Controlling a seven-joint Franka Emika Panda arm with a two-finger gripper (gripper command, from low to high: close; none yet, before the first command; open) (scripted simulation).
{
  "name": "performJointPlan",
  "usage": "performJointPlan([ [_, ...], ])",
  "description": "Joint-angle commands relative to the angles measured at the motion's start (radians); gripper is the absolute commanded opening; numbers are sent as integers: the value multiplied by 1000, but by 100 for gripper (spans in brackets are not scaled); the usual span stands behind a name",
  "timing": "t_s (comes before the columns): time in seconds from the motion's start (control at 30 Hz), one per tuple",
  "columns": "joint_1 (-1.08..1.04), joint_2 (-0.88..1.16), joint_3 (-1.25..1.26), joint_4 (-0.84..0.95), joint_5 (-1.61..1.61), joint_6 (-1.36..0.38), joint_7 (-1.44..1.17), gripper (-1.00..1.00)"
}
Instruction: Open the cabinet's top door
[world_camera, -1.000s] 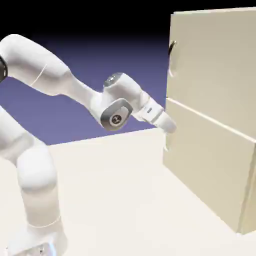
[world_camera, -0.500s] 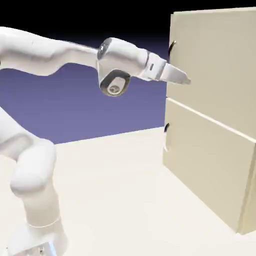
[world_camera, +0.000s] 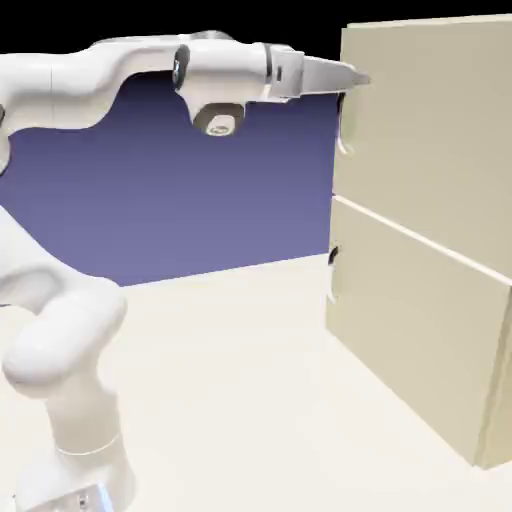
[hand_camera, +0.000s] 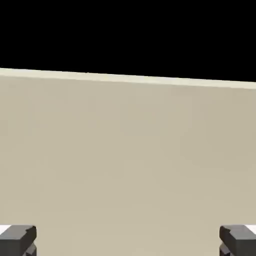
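The beige cabinet (world_camera: 470, 400) stands at the exterior view's right. Its top door (world_camera: 430, 120) is flush and closed, with a small dark handle (world_camera: 341, 108) at its left edge. My gripper (world_camera: 358, 77) reaches out level, and its tip is close to the door's upper left part, just above the handle. In the hand view the top door (hand_camera: 128, 150) fills most of the picture, with black above its upper edge. My gripper (hand_camera: 128, 242) is open, and its two grey fingertips (hand_camera: 17, 240) stand far apart with nothing between them. No handle shows in the hand view.
The lower door (world_camera: 420, 330) is closed, with its own small dark handle (world_camera: 333, 256) at the left edge. The pale table (world_camera: 250, 400) spreads out in front of the cabinet.
The arm has swung up from the height of the seam between the doors to near the cabinet's top. The hand now points level at the top door, and the jaws have widened.
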Motion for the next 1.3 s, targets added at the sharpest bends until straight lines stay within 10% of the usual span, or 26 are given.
performJointPlan([
  [0.0, -20, -5, 21, 18, 44, 5, -30, 0],
  [1.27, -810, -142, 818, 732, 1474, 167, -1019, 0],
])
